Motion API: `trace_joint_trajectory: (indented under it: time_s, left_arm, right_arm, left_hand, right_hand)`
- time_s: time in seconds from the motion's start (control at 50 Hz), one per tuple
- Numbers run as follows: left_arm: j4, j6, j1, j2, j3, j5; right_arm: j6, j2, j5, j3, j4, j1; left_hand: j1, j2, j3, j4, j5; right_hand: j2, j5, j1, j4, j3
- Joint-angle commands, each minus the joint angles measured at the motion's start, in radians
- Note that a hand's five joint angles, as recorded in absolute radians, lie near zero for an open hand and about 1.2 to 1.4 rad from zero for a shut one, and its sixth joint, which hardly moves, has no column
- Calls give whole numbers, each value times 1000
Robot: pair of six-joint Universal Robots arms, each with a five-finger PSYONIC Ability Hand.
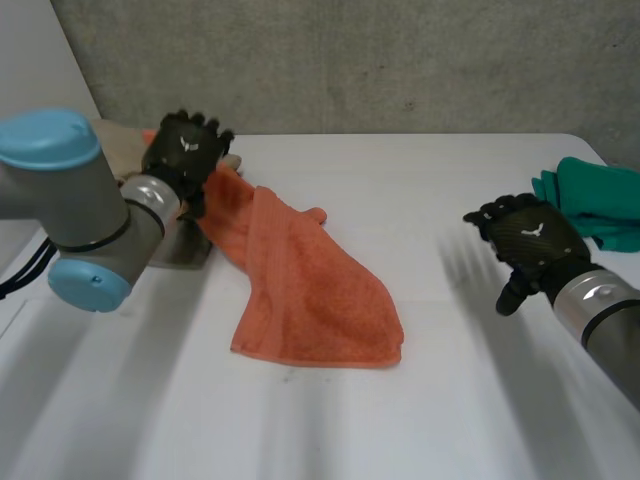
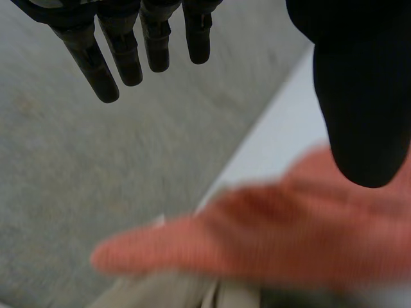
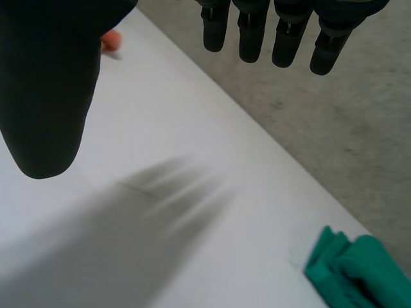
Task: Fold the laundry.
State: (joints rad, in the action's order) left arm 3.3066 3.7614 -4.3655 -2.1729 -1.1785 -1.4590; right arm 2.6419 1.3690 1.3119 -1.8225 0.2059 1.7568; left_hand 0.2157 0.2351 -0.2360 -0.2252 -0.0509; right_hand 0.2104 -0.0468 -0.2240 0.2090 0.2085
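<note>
An orange towel (image 1: pixel 310 290) lies crumpled on the white table (image 1: pixel 420 180), its narrow upper end running up to the back left. My left hand (image 1: pixel 185 150) hovers over that upper end with fingers straight and thumb spread, holding nothing. In the left wrist view the orange towel (image 2: pixel 270 237) lies below the left hand (image 2: pixel 359 96), apart from its fingers (image 2: pixel 122 51). My right hand (image 1: pixel 530 240) hangs open above bare table at the right. The right wrist view shows the right hand (image 3: pixel 51 83) with straight fingers (image 3: pixel 289 32).
A green cloth (image 1: pixel 595 200) lies folded at the table's far right edge, also green cloth (image 3: pixel 359 273) beyond my right hand's fingertips. A beige cloth (image 1: pixel 120 150) lies at the back left under my left arm. A grey wall stands behind the table.
</note>
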Motion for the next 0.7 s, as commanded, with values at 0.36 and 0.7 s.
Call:
trace_joint_trajectory:
  time_s: [0.36,0.7]
  left_arm:
    - [148,183,1,-315,237,91]
    - [-71,-551,300,176,17,-17]
  right_arm:
    - [0,-18,43,-54,3,20]
    - [107,74,66,-38,0,15]
  left_hand:
    - [1181,1161,-1160,-1171,-1171]
    - [1181,1161,-1160,-1171,-1171]
  right_hand:
    - [-36,47,49,-34,-34]
    - [-36,47,49,-34,-34]
